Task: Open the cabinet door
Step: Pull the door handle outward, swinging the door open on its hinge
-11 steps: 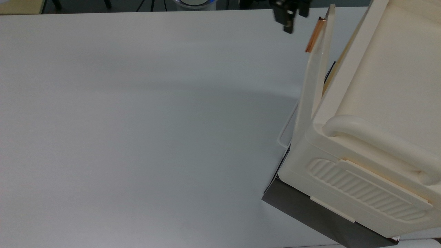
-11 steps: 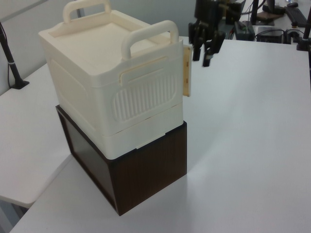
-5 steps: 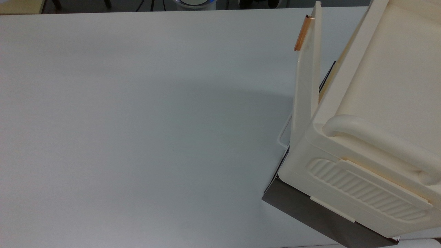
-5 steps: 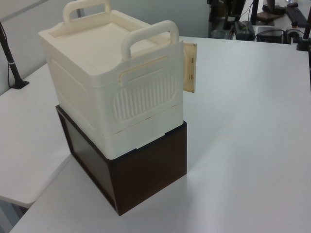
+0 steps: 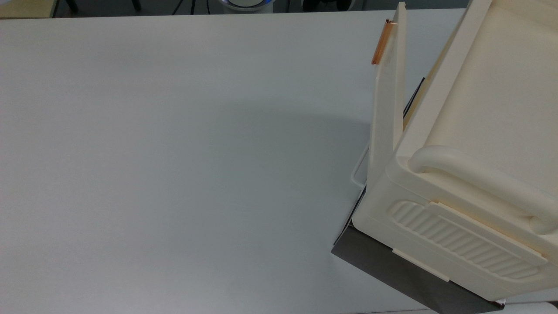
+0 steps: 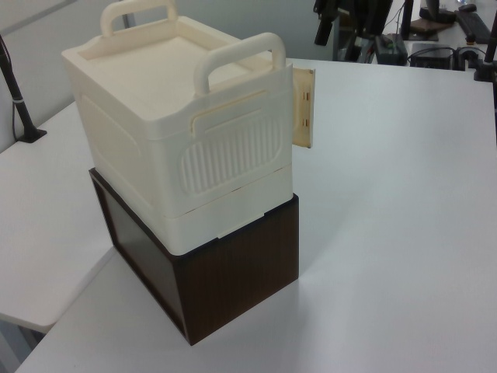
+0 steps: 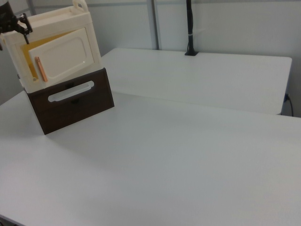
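No writing, label, brand, number or sign can be read anywhere in these pictures. The cabinet (image 6: 178, 132), its cabinet door (image 7: 63, 54) and the dark base (image 6: 233, 272) under it are all plain, and the white table (image 5: 174, 152) carries no marks either.
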You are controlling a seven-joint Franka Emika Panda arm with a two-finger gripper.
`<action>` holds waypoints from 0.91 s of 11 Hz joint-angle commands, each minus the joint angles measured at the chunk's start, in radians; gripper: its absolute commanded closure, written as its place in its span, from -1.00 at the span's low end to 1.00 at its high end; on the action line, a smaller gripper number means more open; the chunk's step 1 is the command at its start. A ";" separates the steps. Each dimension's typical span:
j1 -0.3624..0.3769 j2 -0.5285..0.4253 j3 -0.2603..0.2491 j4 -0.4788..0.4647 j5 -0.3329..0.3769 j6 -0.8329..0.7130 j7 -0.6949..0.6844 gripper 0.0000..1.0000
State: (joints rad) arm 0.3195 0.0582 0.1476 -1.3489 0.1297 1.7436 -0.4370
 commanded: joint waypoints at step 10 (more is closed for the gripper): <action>0.007 0.097 -0.032 -0.026 -0.004 0.122 0.015 -0.90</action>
State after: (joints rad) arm 0.3531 0.1770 0.1424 -1.3532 0.1287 1.8589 -0.4308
